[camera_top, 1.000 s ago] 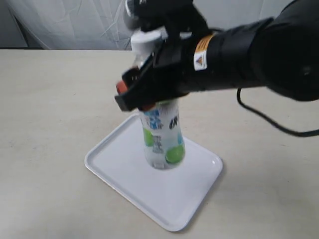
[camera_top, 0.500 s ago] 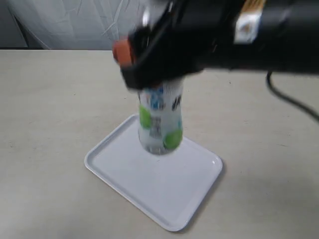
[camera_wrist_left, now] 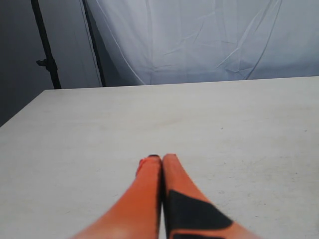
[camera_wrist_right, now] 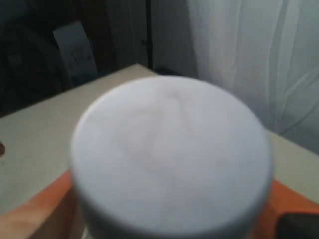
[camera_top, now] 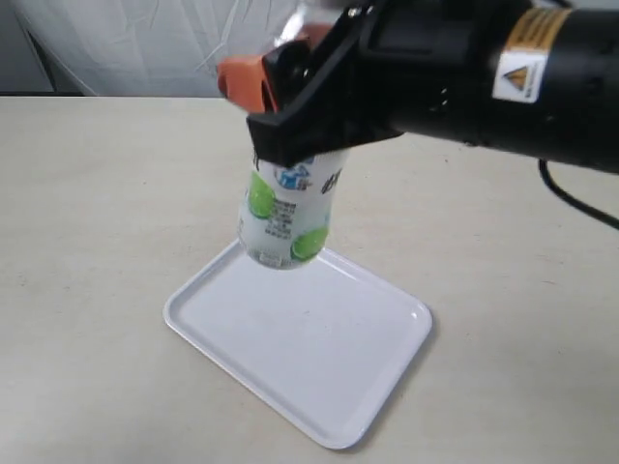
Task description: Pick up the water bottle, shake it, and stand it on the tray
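Observation:
The water bottle (camera_top: 283, 215) hangs tilted in the air above the far left corner of the white tray (camera_top: 319, 367), its base clear of the tray. My right gripper (camera_top: 290, 106) is shut on the bottle's upper part, and the black arm reaches in from the right. In the right wrist view the white cap (camera_wrist_right: 172, 154) fills the picture, with orange fingers (camera_wrist_right: 37, 216) at either side. My left gripper (camera_wrist_left: 162, 158) is shut on nothing, its orange fingertips pressed together over bare tabletop. It does not show in the exterior view.
The beige table (camera_top: 97, 193) spreads all round the tray. A white cloth backdrop (camera_top: 145, 48) hangs behind the far edge. A dark stand pole (camera_wrist_left: 45, 45) rises beyond the table in the left wrist view.
The right gripper has carried the bottle, already in the air, further up and to the left, and tilted it. The tray has not moved.

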### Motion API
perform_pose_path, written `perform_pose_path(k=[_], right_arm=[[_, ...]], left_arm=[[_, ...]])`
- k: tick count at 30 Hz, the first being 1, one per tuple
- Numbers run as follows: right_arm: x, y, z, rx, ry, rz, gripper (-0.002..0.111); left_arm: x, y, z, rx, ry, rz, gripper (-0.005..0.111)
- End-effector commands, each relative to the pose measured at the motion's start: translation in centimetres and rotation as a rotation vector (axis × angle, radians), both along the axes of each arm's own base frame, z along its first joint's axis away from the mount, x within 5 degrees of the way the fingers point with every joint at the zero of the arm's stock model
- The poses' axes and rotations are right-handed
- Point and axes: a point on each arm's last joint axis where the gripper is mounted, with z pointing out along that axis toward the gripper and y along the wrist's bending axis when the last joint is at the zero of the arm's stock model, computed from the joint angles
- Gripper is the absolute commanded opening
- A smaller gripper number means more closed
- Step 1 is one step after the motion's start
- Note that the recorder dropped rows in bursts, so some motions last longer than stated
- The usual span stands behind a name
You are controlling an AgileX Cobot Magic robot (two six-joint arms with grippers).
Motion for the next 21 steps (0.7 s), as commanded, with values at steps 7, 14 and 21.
perform_pose_path(k=[7,14,21], right_arm=[[1.1,1.7,-5.3,-0.165,0.101,0.0,-0.001],[1.2,1.9,-5.4,-0.179,0.111,-0.001,-0.001],[-0.9,-1.5,1.9,0.056,-0.036,0.0,-0.001]], left_arm=[[0.0,0.0,0.0,0.001,-0.007,0.001,0.0],[0.0,0.0,0.0,0.001,-0.007,0.001,0.0],[0.0,0.0,0.0,0.001,-0.007,0.001,0.0]])
